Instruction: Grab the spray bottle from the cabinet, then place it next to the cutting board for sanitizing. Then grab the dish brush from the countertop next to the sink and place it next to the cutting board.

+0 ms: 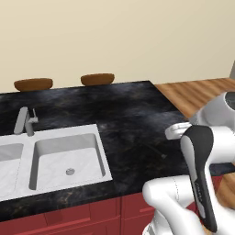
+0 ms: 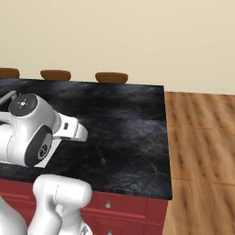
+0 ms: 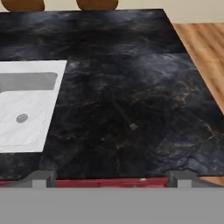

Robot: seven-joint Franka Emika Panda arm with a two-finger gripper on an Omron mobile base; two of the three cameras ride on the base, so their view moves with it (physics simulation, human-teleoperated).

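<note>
Lying on the countertop (image 3: 175,131), right of the sink (image 3: 26,109): thin dark stick with a grey tip, probably the dish brush (image 3: 124,117). Gripper (image 3: 111,178) spread wide, empty, well short. Advise straddling the handle crosswise, mid-length; low contrast.
</note>
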